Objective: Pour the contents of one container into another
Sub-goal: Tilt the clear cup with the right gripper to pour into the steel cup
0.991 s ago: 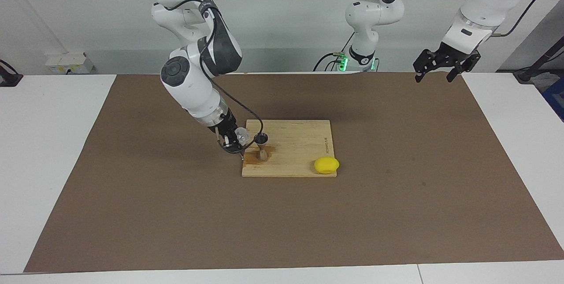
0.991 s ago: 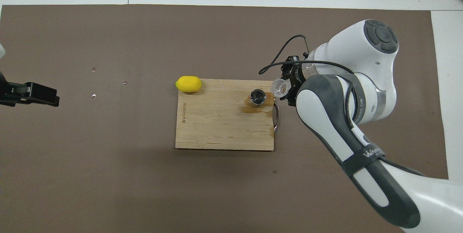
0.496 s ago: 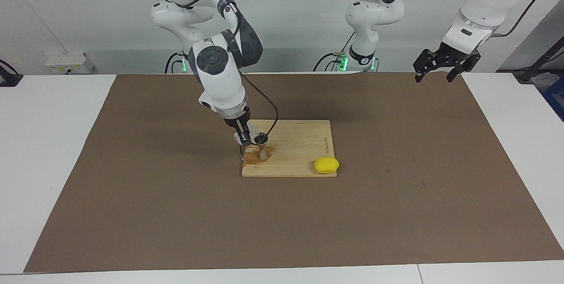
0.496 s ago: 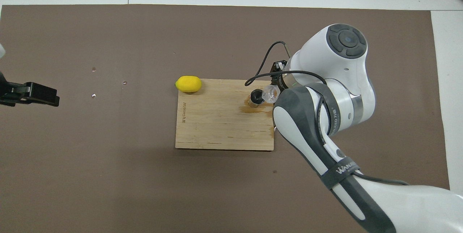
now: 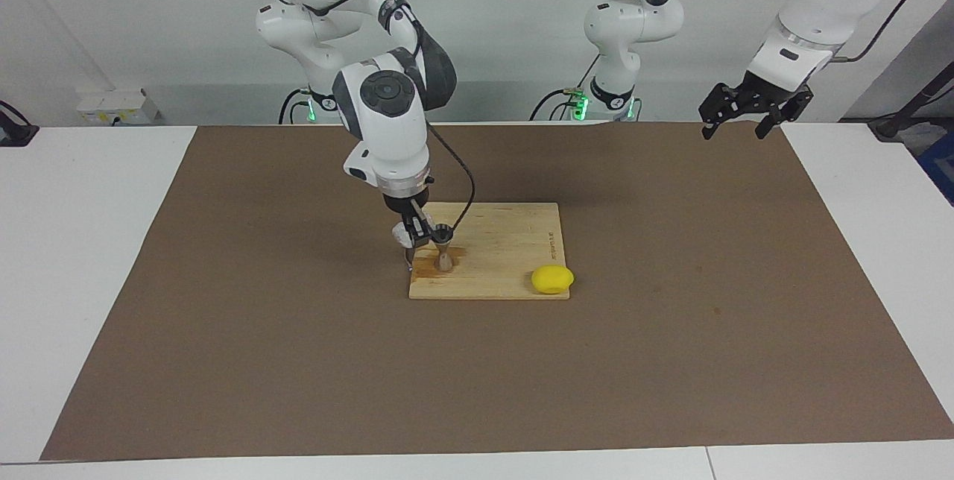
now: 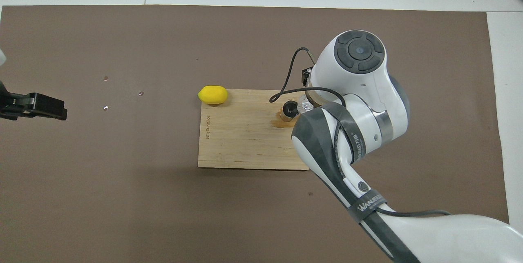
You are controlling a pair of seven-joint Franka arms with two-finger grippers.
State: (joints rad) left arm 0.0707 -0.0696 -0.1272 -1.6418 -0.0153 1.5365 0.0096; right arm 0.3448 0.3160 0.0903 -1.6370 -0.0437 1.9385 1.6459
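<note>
Your right gripper (image 5: 412, 235) has its jaws clamped on the glass cup (image 5: 405, 234), holding it low over the cutting board (image 5: 507, 256) at the board's edge toward the right arm's end of the worktop. The cup sits right beside the mouth of the jigger (image 5: 443, 247), and in the overhead view it shows as a clear rim (image 6: 304, 103) touching or almost touching the jigger's dark opening (image 6: 290, 109); you cannot tell from here whether the two actually meet. The jigger stands upright on the board, in a wet brown stain (image 6: 282, 122) that spreads around its foot.

You look to be at the pour itself, or just at its end: how far the cup is tipped is hard to read, and no liquid can be made out in it. If anything is left to pour, your next move calls for a slow tilt with the lip kept over the jigger's narrow mouth, since the target is small and light and a nudge could topple it.

A lemon (image 5: 552, 279) lies at the board's corner toward the left arm's end. Your left gripper (image 5: 751, 111) waits with its jaws spread and empty above the left arm's end of the worktop.
</note>
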